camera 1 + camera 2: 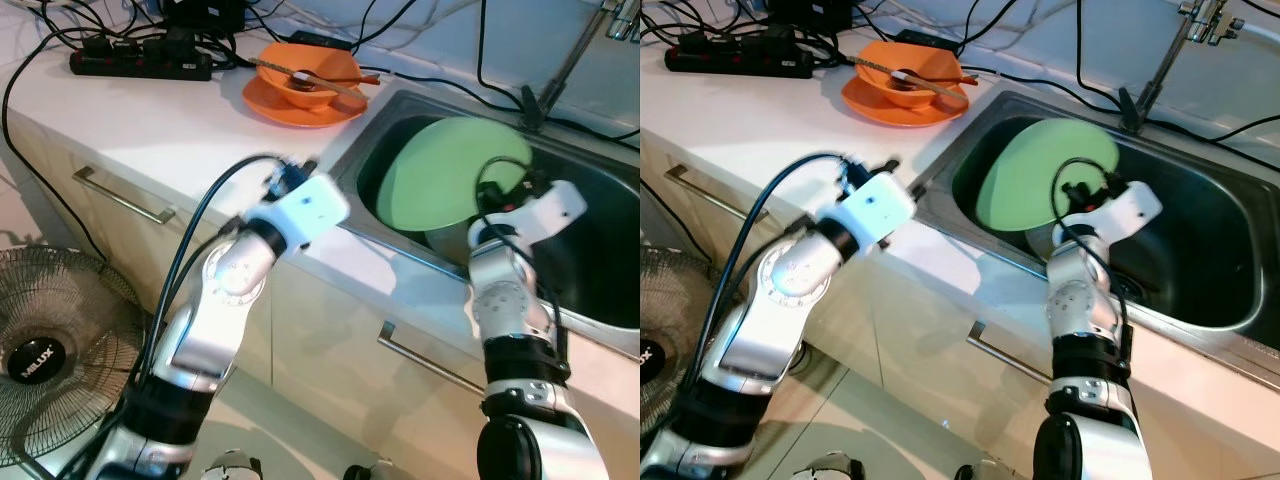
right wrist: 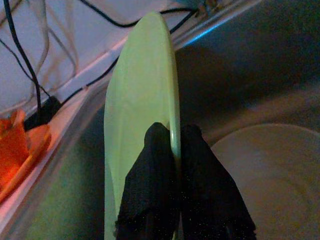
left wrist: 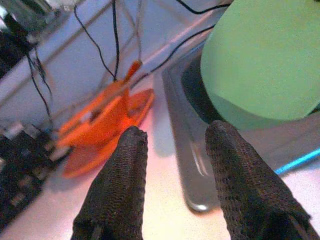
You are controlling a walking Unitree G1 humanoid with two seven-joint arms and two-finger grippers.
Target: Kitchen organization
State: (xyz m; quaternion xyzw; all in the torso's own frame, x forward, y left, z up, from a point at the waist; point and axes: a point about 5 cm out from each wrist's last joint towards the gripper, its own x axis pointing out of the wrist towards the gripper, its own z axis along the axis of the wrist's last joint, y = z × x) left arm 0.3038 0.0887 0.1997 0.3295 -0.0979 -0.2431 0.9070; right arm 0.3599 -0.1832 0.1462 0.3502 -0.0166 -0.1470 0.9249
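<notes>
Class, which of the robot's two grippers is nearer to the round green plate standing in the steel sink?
Right. The right gripper is shut on the rim of the round green plate. The left gripper is open, above the white counter beside the sink.

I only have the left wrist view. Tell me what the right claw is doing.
Observer: The right claw is shut on the rim of the green plate, which stands tilted inside the sink.
Operator: Say what else is in the sink.
Observer: A pale round dish lies on the sink floor beside the plate.
Operator: Report what sits in the orange bowl.
Observer: The orange bowl sits on an orange plate, with a spoon and chopsticks across it.
</notes>
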